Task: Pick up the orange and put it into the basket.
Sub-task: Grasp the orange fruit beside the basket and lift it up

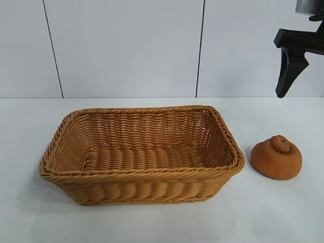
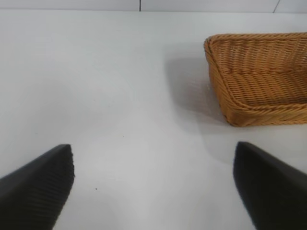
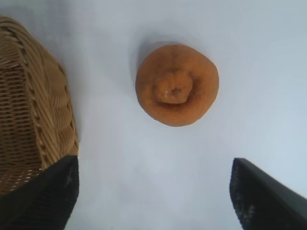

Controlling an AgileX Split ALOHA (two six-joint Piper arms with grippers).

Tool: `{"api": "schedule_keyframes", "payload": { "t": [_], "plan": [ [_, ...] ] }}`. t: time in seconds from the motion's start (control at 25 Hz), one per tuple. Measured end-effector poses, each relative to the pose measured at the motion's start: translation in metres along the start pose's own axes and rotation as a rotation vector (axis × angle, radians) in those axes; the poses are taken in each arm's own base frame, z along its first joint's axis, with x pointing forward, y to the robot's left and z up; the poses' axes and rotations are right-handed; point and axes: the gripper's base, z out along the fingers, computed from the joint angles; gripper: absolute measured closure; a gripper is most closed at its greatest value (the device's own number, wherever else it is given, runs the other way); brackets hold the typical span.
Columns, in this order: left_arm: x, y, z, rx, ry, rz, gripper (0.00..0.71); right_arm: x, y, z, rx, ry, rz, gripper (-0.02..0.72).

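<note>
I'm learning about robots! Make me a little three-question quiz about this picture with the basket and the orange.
1. True or false: the orange is already inside the basket.
2. Which gripper is up above the orange? A) left gripper B) right gripper
3. Fill in the blank: the right gripper's jaws are ____ and hold nothing.

Key
1. False. It sits on the white table, beside the basket's right end and apart from it.
2. B. Its wrist view looks down on the orange's knobby top; the left gripper sees only bare table and a corner of the basket.
3. Open.
</note>
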Motion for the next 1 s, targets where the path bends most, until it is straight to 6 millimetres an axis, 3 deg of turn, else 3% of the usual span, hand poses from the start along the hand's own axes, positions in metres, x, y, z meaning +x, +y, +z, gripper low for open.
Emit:
{"api": "schedule_keyframes", "payload": {
  "t": [0.32, 0.56, 0.64, 0.72, 1.0],
  "plan": [
    [0.000, 0.000, 0.000, 0.000, -0.003, 0.000, 0.067, -0.015, -0.006, 0.070, 0.012, 0.034, 0.021, 0.117],
    [0.000, 0.000, 0.000, 0.000, -0.003, 0.000, 0.067, -0.011, -0.013, 0.126, 0.033, 0.127, 0.037, 0.117],
    [0.000, 0.000, 0.000, 0.000, -0.003, 0.000, 0.067, -0.008, -0.015, 0.136, 0.039, 0.152, 0.037, 0.127],
    [0.000, 0.000, 0.000, 0.000, -0.003, 0.000, 0.067, -0.008, -0.015, 0.138, 0.042, 0.159, 0.034, 0.186],
    [0.000, 0.000, 0.000, 0.000, -0.003, 0.000, 0.067, -0.008, -0.015, 0.134, 0.047, 0.174, 0.026, 0.538]
  ]
}}
